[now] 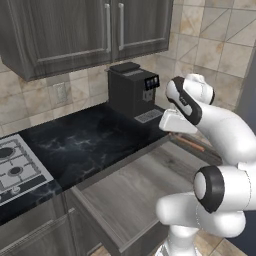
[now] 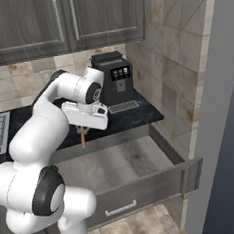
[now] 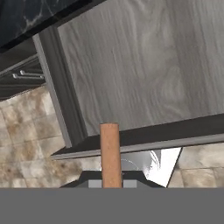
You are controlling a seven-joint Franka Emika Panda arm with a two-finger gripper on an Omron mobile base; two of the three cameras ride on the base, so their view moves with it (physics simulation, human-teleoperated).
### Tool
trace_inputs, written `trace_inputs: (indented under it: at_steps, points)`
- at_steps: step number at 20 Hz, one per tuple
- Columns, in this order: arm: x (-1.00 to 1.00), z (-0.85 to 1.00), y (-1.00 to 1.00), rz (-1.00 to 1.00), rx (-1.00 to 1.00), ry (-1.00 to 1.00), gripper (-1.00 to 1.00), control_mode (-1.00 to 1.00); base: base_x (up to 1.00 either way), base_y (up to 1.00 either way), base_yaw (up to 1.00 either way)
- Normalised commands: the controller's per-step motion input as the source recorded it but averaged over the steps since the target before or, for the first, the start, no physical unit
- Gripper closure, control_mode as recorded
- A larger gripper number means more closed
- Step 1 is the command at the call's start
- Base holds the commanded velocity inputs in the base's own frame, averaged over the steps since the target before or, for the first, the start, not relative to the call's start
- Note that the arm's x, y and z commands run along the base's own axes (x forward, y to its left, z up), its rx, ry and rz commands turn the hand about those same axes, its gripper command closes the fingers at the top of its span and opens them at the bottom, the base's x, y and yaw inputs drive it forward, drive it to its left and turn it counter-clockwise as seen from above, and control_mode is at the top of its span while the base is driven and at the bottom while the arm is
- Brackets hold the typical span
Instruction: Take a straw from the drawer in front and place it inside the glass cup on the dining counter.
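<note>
1 thin orange-brown straw (image 2: 83,138) is held roughly level, pinched in the white arm's shut two-finger gripper (image 2: 84,128), above the open grey wood-grain drawer (image 2: 118,164).

**No readable text from my station**

I can make out no words, brand names, numbers or signs in any of my views. The coffee machine (image 2: 113,78) on the counter (image 1: 85,145) has a small dark panel with pale marks on its front, but they are too small and blurred for me to read. The cabinet doors (image 1: 80,27), the wall tiles (image 1: 210,45) and the open drawer (image 2: 139,180) carry no lettering that I can see.
</note>
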Motion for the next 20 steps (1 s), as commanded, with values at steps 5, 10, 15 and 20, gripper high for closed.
trace_inputs:
  at_steps: [5,10,15,20]
  points:
    - [-0.01,-0.04,0.0,0.0,0.0,0.06,1.0,1.0,-0.03,0.0,0.0]
    - [0.0,0.0,0.0,0.0,0.0,0.0,1.0,1.0,-0.57,0.26,-0.03]
    - [0.0,0.0,0.0,0.0,0.0,0.0,1.0,1.0,-0.49,0.84,-0.05]
    - [0.0,0.0,0.0,0.0,0.0,0.0,1.0,1.0,-0.01,1.0,-0.11]
